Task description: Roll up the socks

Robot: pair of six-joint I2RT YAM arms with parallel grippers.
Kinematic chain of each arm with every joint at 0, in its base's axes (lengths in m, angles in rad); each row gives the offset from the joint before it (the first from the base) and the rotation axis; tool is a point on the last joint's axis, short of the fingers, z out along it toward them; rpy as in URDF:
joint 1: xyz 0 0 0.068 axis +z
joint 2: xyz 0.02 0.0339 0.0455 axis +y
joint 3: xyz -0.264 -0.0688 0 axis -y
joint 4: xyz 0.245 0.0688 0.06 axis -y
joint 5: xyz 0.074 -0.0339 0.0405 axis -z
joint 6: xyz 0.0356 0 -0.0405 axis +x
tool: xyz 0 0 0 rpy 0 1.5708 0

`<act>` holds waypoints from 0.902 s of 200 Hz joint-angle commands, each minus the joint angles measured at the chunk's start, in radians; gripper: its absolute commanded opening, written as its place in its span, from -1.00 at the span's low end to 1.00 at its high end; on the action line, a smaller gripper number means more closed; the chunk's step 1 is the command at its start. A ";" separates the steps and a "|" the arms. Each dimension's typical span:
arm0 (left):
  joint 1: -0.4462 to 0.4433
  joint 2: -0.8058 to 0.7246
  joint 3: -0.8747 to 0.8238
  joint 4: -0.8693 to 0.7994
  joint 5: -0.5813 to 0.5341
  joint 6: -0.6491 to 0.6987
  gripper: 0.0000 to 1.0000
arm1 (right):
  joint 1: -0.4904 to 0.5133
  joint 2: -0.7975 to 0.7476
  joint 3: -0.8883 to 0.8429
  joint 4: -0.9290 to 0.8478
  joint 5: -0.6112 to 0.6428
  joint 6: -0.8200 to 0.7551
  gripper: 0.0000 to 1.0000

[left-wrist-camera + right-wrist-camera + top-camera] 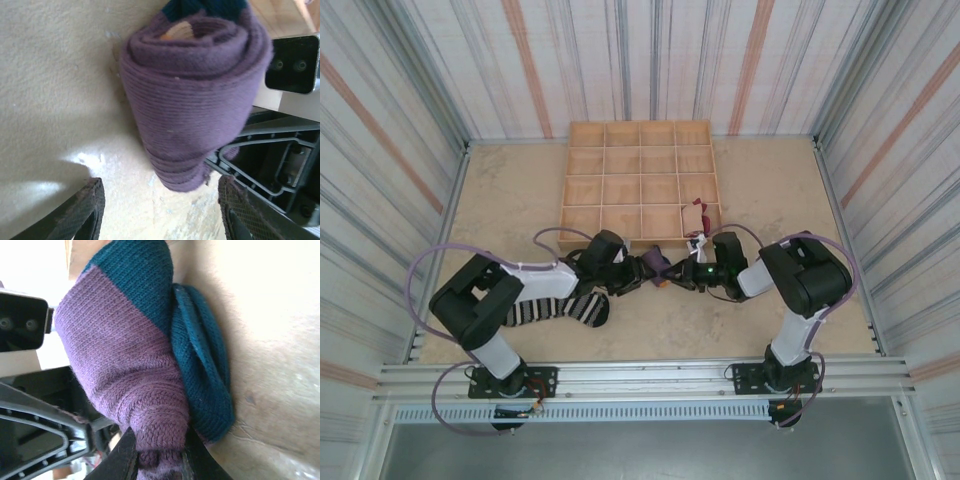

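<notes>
Overhead view: soft, even, fairly bright light from above. The pale worktop point(520, 190) carries only faint, diffuse shadows just beside the arms, and the walls lean outward toward the picture's edges, as through a wide lens. Left wrist view: a white glare patch lies on the worktop at left, with grey shadow around it. The knit of the purple sock point(195, 100) is slightly soft, and the near jaws are dark and blurred. Right wrist view: the far left corner is blown out to white, the worktop at right is washed pale, and the sock's knit is crisp at centre.
</notes>
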 commanded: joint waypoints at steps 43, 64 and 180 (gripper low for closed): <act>0.007 0.094 0.110 -0.016 -0.079 0.038 0.21 | -0.056 0.052 -0.018 -0.179 0.025 0.226 -1.00; 0.008 0.128 0.129 -0.003 -0.081 0.037 0.18 | -0.063 0.064 -0.022 -0.157 0.021 0.285 -1.00; 0.020 0.174 0.193 -0.272 -0.049 0.145 -0.88 | -0.074 -0.207 0.026 -0.561 0.126 0.073 -0.06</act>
